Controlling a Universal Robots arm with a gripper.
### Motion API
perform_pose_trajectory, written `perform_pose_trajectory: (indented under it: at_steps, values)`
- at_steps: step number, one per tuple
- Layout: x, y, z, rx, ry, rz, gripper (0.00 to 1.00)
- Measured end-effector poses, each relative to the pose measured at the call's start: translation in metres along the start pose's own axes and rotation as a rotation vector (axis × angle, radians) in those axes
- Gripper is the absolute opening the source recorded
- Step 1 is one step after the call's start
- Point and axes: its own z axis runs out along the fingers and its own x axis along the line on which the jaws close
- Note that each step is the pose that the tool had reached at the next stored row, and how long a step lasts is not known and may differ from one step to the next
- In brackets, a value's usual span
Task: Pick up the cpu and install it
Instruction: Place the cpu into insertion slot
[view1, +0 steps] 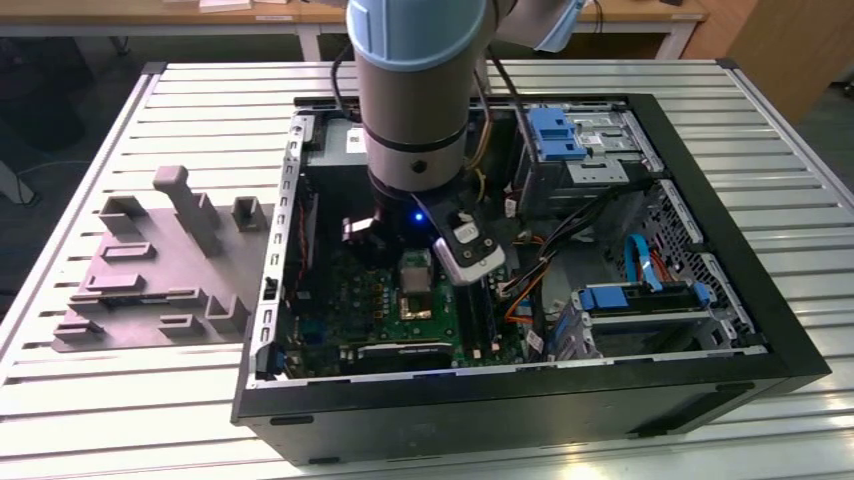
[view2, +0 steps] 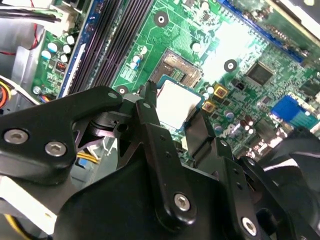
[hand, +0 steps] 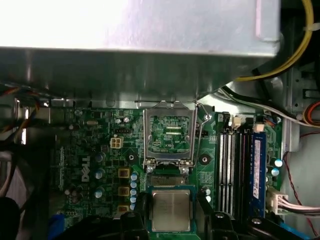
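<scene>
The hand (view2: 175, 107) is reaching down inside the open computer case (view1: 747, 340) and is gripping the cpu (view2: 177, 102). Its two black fingers (view2: 150, 120) are pressing on opposite edges of the chip, leaving only the chip's own width between them. The cpu is lying flat between the fingertips, pale top facing the cameras, and is hanging low over the green motherboard (view2: 240, 40). In the second wrist view the metal-framed socket (view2: 179, 67) with its dark centre is showing just past the fingertips. The chip is not touching it yet and is hovering above it. In the first wrist view the hinged load frame (hand: 148, 135) is standing open just beyond the chip, and the memory slots (hand: 235, 165) are running alongside the hand.

The main danger, as I am judging it, is a landing that is off-square. If the chip is sitting slightly aside of the socket or is tilting in the grip, one corner could be meeting the contacts first and bending them. Letting go from any height could be making the thin chip skate out of place. The fingers are also working in a tight spot, so a sideways correction could be knocking the open load frame or the small parts around the socket. The yellow cables (hand: 295, 55) hanging near the arm could be snagging and tugging the hand off line
</scene>
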Motion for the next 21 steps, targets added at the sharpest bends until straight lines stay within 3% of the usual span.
perform_pose_trajectory:
  at_steps: [12, 21]
  values:
    - [0.0002, -0.001, 0.0209, 0.0003, -0.0002, 0.022, 0.47]
    - [0.0003, -0.006, 0.0231, 0.0003, -0.0002, 0.02, 0.47]
